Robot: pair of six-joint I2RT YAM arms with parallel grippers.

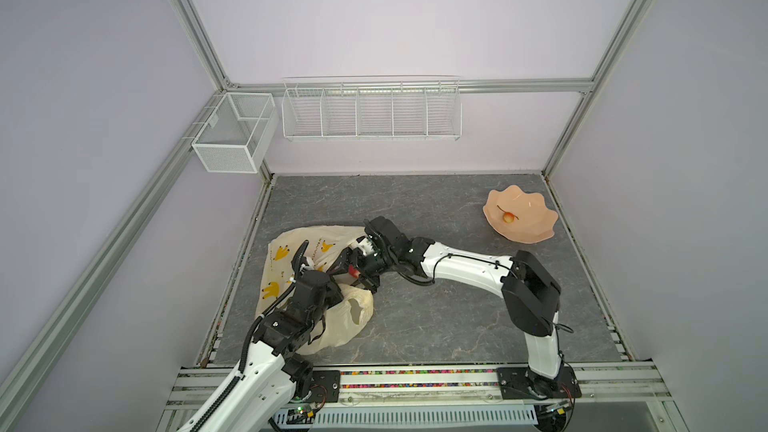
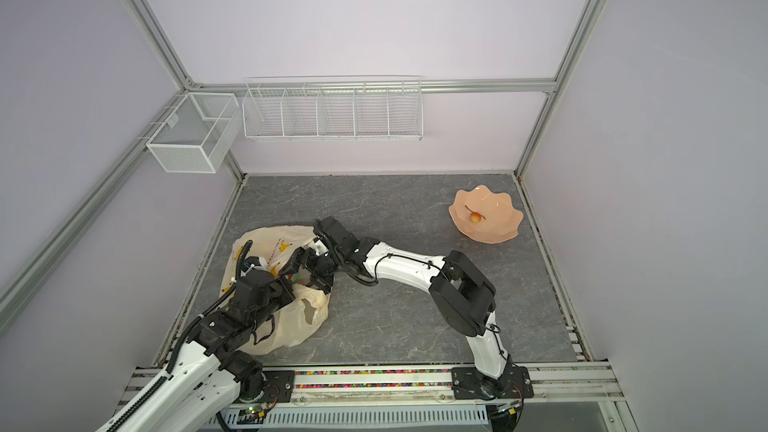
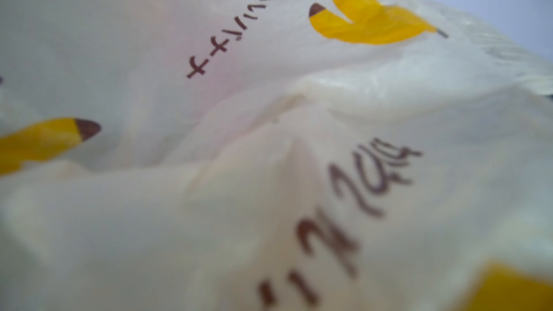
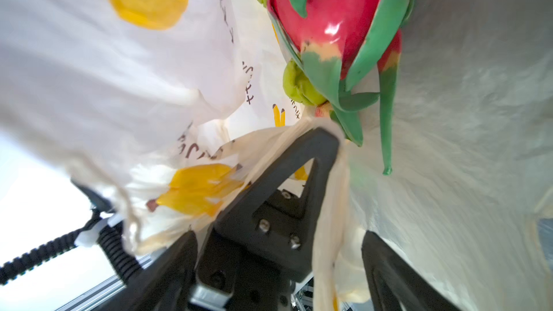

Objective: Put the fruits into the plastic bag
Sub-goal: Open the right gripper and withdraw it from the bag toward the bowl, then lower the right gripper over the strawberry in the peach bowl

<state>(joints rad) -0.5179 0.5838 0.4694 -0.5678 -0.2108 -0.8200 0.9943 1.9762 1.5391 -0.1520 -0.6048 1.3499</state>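
While pinched by the mouth and propped open on the left side of the grey marbled tabletop (image 1: 457, 305), thin cream-yellow translucent plastic bag with printed bananas (image 1: 286, 251) already loaded: big glossy red dragon fruit with green scales (image 4: 335, 13) and lumpy green fruit (image 4: 299, 85) lying inside, touching each other. Film bunched tight in the closed left gripper (image 4: 325, 140). Right gripper (image 1: 354, 273) at the mouth, fingers spread wide, gripping nothing, with the dragon fruit just beyond them, free.

Judged as the tail of a drop-off. Next: back the right arm out without snagging loose film, then cross to the peach scalloped bowl (image 1: 540, 234), well apart at the far right, for the small orange round fruit with a dark stem (image 1: 508, 218) left in it, with the mouth held up meanwhile.

Seen only from the right wrist: bag interior, both fruits, the pinch. Seen only in both top views: bowl and its last fruit — of the bag's load, merely a red sliver between the fingers. From the left wrist: nothing but blurred printed film, no fingers.
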